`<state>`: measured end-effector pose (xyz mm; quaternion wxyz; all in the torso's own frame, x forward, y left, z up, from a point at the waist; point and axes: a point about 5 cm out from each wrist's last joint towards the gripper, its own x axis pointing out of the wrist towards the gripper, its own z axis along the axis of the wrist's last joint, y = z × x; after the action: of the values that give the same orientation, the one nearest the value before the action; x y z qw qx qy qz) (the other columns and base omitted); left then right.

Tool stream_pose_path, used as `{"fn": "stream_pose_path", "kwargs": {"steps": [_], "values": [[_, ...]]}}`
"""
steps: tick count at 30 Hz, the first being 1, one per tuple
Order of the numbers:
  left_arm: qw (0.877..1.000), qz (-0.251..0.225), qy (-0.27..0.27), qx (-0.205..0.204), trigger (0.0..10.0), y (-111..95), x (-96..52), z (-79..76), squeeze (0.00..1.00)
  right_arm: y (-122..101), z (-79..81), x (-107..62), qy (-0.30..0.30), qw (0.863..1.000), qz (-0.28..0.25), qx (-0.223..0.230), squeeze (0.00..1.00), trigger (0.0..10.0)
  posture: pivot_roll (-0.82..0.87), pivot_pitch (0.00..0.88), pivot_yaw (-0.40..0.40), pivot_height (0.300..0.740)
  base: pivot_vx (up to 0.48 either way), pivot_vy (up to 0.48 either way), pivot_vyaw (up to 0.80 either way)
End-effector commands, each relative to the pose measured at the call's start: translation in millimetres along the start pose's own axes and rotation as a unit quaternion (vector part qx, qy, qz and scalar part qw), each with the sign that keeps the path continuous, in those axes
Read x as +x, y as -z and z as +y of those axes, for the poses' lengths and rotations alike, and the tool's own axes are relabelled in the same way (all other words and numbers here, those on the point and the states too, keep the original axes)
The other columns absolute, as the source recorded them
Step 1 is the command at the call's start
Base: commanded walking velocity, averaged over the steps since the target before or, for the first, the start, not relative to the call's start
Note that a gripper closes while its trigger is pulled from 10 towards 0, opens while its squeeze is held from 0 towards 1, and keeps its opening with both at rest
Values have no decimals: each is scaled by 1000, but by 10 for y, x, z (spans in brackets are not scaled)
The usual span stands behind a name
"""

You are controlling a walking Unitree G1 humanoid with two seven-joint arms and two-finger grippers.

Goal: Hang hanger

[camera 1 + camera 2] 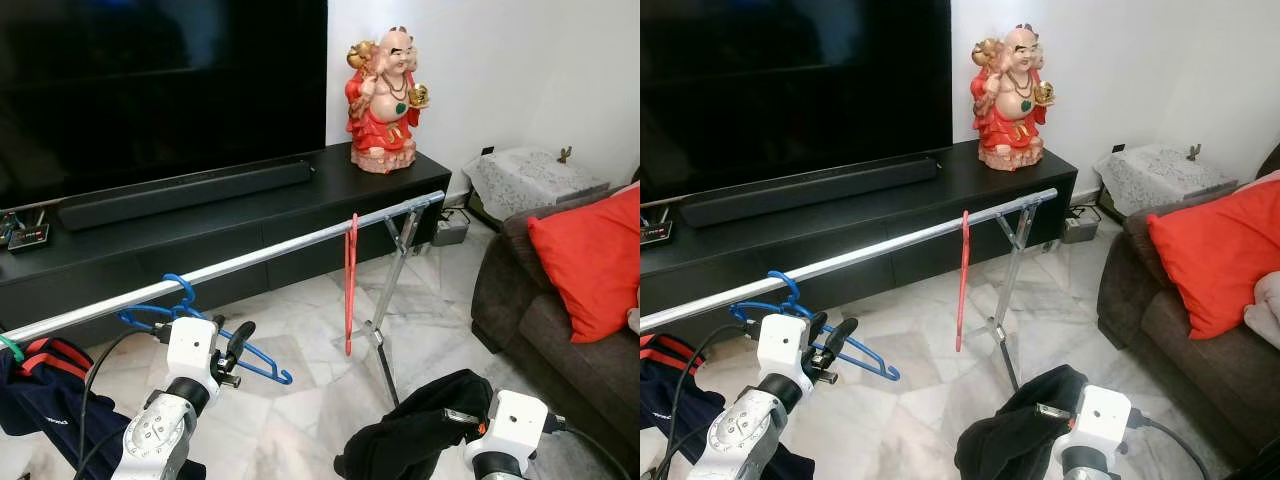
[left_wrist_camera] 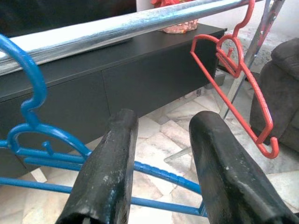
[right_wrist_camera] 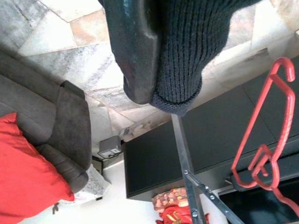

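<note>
A blue hanger (image 1: 200, 325) hangs by its hook on the silver rail (image 1: 280, 255) of a clothes rack. My left gripper (image 1: 230, 338) is right in front of it, fingers (image 2: 114, 158) open, with the hanger's bars showing behind the gap. Farther along the rail toward its right end hangs a red hanger (image 1: 350, 285). My right gripper (image 3: 156, 74) is low at the front right, shut on a black knit garment (image 1: 420, 430) that drapes over it and hides one finger.
A black TV console (image 1: 330, 195) with a soundbar (image 1: 185, 195) and a red figurine (image 1: 385, 100) stands behind the rack. The rack's crossed legs (image 1: 385, 320) are at the right. A dark sofa with a red cushion (image 1: 590, 260) lies right. Dark blue clothing (image 1: 45, 395) hangs at the rail's left.
</note>
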<state>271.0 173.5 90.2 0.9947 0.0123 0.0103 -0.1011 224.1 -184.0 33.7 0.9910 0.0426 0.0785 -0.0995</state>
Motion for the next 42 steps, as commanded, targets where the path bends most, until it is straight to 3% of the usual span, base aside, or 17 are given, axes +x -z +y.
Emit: {"fn": "stream_pose_path", "kwargs": {"steps": [1,23,42], "values": [[1000,3,5,2,10000,-11,-9,-16,0,-63,4,17,0,1000,-16,3,0,10000,75,0,17,740,0,262,0],[1000,6,12,0,10000,-12,5,-48,0,-83,-17,38,7,1000,-19,4,0,10000,72,0,18,740,0,313,0],[998,21,61,-2,10000,-11,51,-175,0,-91,-19,55,14,1000,-21,8,0,10000,75,0,23,740,0,0,0]]}}
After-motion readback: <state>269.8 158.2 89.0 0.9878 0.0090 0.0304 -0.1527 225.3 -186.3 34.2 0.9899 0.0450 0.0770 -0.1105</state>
